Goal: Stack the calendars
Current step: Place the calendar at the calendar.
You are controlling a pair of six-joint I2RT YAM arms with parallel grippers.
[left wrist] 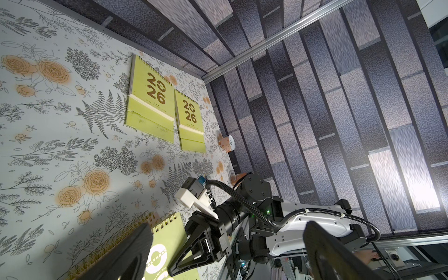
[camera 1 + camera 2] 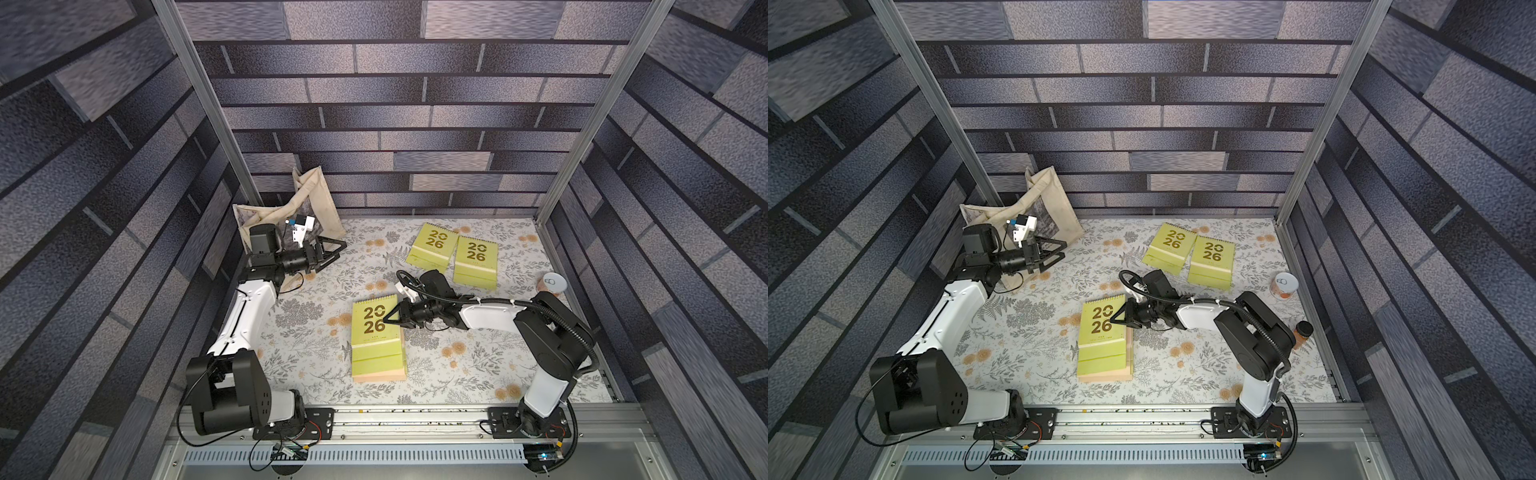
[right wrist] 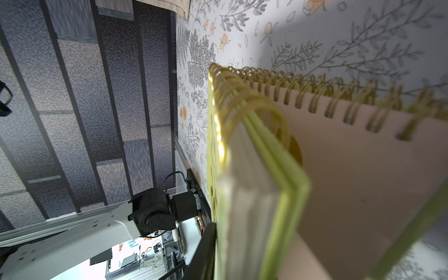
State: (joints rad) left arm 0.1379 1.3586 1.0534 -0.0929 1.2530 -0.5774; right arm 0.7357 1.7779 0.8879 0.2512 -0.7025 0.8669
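Floral tabletop (image 2: 316,291), left gripper (image 2: 338,252) wide apart, right gripper (image 2: 385,320) at edge of top calendar (image 2: 374,326), grip unclear

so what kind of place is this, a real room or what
Most likely a staged robot test cell: printed brick panels on an aluminium frame, left arm and right arm bolted to a front rail, floral-print tabletop.

**Two greens not stacked**

The stack (image 2: 376,332) is green on top, pink underneath, the right gripper (image 2: 385,320) at its right edge. Behind, a tilted green calendar (image 2: 430,248) lies beside a second green calendar (image 2: 476,261). The left gripper (image 2: 337,254) gapes by the tote bag (image 2: 309,191).
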